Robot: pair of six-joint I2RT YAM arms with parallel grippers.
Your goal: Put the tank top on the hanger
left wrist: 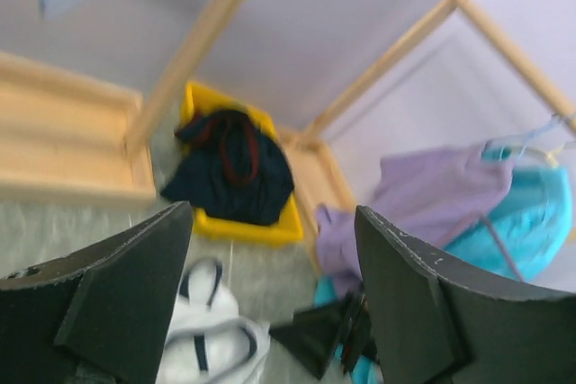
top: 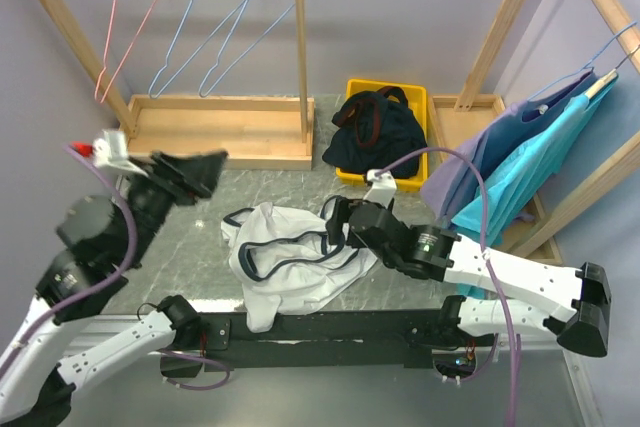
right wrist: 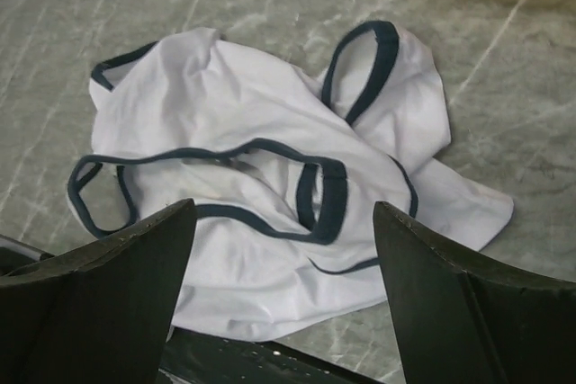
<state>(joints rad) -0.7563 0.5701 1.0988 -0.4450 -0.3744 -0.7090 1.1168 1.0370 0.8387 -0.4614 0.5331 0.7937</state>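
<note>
Tank top (top: 285, 262) loose on the desk (top: 400, 287), not yet hung.
It lies crumpled and white, navy trim looping, at the desk's near edge, print hidden. The blue hanger (top: 200, 42) hangs on the rack, untouched. Right hand (top: 335, 225) gapes empty at its edge; left hand (top: 195, 172) gapes empty, raised well apart. Everything is left.

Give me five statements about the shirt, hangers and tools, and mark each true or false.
1. The tank top lies crumpled on the table. True.
2. The left tool grips the tank top. False: it is open, holding nothing.
3. The right tool is open above the tank top. True.
4. The blue hangers lie on the table. False: they hang on the rack.
5. The dark garment sits in the yellow bin. True.
</note>
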